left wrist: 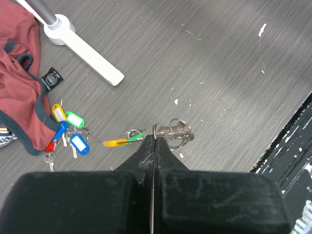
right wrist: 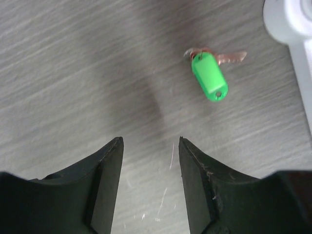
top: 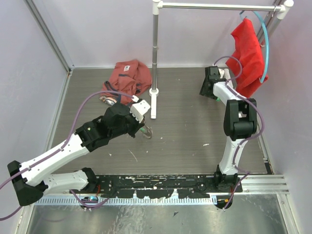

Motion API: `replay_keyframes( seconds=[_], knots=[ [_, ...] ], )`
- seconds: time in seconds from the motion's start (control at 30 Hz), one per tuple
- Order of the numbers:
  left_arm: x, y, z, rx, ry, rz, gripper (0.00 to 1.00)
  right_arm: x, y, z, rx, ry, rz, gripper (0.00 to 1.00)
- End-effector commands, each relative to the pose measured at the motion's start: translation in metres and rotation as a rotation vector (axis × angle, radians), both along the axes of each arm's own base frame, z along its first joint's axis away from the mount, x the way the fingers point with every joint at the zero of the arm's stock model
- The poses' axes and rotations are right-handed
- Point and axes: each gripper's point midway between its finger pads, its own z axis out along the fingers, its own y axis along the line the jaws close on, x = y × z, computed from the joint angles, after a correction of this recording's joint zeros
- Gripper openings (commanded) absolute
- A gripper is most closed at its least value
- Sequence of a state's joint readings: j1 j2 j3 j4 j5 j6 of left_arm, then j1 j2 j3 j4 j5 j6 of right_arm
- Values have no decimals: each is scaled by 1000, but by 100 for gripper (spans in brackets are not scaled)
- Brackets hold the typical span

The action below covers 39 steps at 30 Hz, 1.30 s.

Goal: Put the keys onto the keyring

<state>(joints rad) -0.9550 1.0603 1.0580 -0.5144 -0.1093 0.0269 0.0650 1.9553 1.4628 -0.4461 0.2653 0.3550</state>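
Note:
My left gripper [left wrist: 155, 138] is shut on the thin loop of the keyring [left wrist: 176, 131], well above the table. A bunch of small silvery keys hangs to the right of the tips, and a yellow-orange tag [left wrist: 115, 143] with a green one lies to their left. In the top view the keyring [top: 146, 131] sits under the left gripper [top: 143, 126]. Loose keys [left wrist: 68, 131] with yellow, green and blue tags lie by the red cloth. My right gripper [right wrist: 150, 141] is open and empty above the table. A green-tagged key [right wrist: 209, 77] lies ahead of it to the right.
A red cloth [top: 127, 77] lies at the back left, partly over the loose keys [top: 109, 100]. A white clothes rack pole [top: 155, 53] stands mid-table on a white foot [top: 153, 105]. A red garment [top: 248, 53] hangs at the back right, behind the right gripper [top: 209, 87].

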Motion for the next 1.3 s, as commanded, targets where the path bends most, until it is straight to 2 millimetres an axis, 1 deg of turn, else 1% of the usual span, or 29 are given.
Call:
replay_keyframes(
  seconds=[0.0,0.1,0.2,0.4,0.57,0.77,0.9,1.13,1.27],
  knots=[
    [13,-1,10,-52,-42,-1,0,38,-26,34,-132,-106,-62,54],
    [16,1,10,-97,-12,4,0,49,-37,32,-159,-104,-80,54],
    [19,3,9,-95,-9,13,0,57,-46,27,-173,-98,-86,54],
    [20,1,5,-86,4,6,0,63,-59,12,-201,-56,-91,54],
    [20,0,4,-84,7,5,0,69,-61,0,-195,-35,-77,54],
    [21,-1,2,-77,14,-1,0,75,-60,-9,-182,-26,-63,54],
    [20,-2,1,-77,19,-6,0,74,-61,-16,-186,-7,-63,49],
    [19,-2,0,-75,23,-12,0,71,-64,-22,-202,14,-65,39],
    [19,-3,0,-74,26,-17,0,67,-67,-27,-199,29,-71,36]
  ],
)
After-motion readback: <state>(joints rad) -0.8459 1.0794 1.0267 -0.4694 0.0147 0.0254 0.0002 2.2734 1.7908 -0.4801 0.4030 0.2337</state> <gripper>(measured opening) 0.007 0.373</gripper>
